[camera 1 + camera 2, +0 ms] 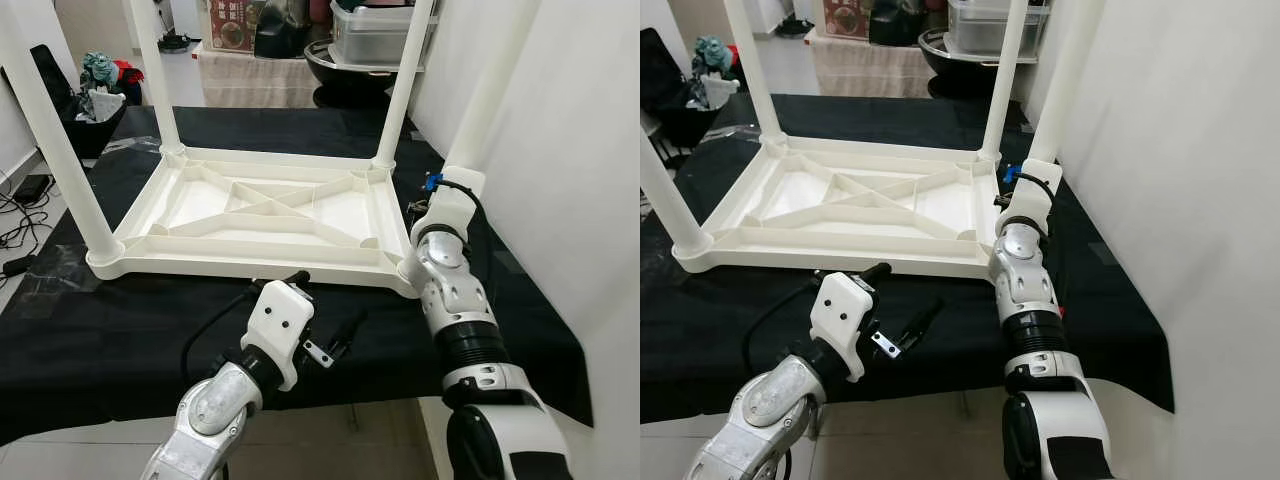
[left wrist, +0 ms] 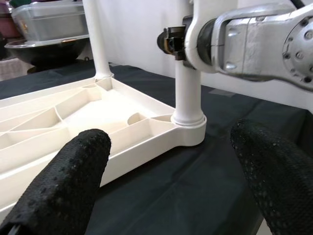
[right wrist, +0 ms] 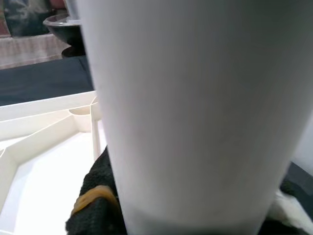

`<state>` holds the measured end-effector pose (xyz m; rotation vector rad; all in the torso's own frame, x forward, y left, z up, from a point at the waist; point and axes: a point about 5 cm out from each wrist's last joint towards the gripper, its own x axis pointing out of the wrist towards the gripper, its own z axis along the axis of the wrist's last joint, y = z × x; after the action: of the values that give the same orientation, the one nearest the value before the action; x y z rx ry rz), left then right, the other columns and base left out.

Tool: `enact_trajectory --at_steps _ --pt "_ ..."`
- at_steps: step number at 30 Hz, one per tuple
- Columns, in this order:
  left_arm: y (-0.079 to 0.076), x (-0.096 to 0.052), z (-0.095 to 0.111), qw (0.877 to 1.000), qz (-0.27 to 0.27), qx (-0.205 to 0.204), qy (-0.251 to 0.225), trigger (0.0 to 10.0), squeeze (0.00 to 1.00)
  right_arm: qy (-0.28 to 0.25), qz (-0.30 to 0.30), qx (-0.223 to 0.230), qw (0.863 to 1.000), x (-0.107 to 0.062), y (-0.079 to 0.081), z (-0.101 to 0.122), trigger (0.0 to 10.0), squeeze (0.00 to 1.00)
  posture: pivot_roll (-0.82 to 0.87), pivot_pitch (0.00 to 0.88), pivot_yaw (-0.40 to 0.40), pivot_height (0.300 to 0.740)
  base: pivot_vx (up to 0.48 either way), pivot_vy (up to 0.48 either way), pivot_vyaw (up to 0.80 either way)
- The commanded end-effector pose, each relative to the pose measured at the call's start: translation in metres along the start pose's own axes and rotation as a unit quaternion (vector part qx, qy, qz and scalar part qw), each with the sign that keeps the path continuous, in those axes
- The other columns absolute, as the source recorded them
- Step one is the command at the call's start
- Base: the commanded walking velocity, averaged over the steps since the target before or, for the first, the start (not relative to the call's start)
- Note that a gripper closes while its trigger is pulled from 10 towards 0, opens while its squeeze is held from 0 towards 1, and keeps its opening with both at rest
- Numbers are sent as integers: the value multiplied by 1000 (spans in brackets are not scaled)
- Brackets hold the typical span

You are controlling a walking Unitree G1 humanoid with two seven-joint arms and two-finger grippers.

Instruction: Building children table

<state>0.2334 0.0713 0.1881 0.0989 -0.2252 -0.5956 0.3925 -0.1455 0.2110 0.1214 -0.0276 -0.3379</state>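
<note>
Black cloth point(image 1: 120, 340) covered the low worktop. On it lay the white plastic table top point(image 1: 250, 215), upside down, ribbed underside up, w/ four legs standing upright in its corner sockets. Near-right leg point(image 1: 495, 85) rose beside the white wall point(image 1: 580, 150); near-left leg point(image 1: 50, 130) at the opposite front corner; two far legs point(image 1: 405, 85) behind.

Right arm reached to the near-right corner; right gripper point(image 3: 146, 215) sat at that leg's lower part, its fingers point(image 3: 93, 205) dark on either side of the white tube, clenched round it in the right wrist view.

Left gripper point(image 1: 902, 335) hovered above the cloth, just in front of the table top's front edge, apart from it. Its fingers point(image 2: 63, 186) were spread wide, released, grasping nothing; left wrist view looked btwn them at the near-right corner socket point(image 2: 188, 125).

Bkgd: clear storage box point(image 1: 380, 30) and dark bowl point(image 1: 340, 65) beyond the worktop; cables point(image 1: 20, 215) on the floor at left.
</note>
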Motion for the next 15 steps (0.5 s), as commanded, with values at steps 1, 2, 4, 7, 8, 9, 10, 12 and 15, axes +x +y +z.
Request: enact_trajectory --at_steps 1,2,4,7,8,9,10,12,15 --pt "-1 -1 -3 1000 -1 0 5 10000 0 6 30 13 999 -2 9 -5 10000 1000 108 70 -98 740 0 0 0" --pt "-1 0 -3 1000 -1 0 5 10000 0 -14 44 19 999 0 10 2 10000 1000 104 66 -98 740 0 0 0" --pt "-1 0 -3 1000 -2 1 5 10000 0 -31 52 17 998 2 8 8 10000 1000 104 66 -98 740 0 0 0" --pt "-1 0 -3 1000 -2 0 3 10000 0 -45 159 37 986 10 13 27 10000 647 103 61 -99 740 0 0 0" --pt "-1 0 -3 1000 -2 0 3 10000 0 -45 159 37 986 10 13 27 10000 647 103 61 -99 740 0 0 0" --pt "-1 0 -3 1000 -2 0 3 10000 0 -45 159 37 986 10 13 27 10000 647 103 61 -99 740 0 0 0" --pt "-1 0 -3 1000 -2 0 3 10000 0 -39 199 47 978 11 16 30 10000 647 101 59 -96 740 0 0 0" --pt "-1 0 -3 1000 -2 0 3 10000 0 -41 224 39 973 13 13 34 10000 0 101 56 -97 740 0 0 0" --pt "-1 1 -3 1000 -3 1 2 10000 0 -25 336 60 939 13 8 39 10000 0 102 57 -97 740 0 0 0"
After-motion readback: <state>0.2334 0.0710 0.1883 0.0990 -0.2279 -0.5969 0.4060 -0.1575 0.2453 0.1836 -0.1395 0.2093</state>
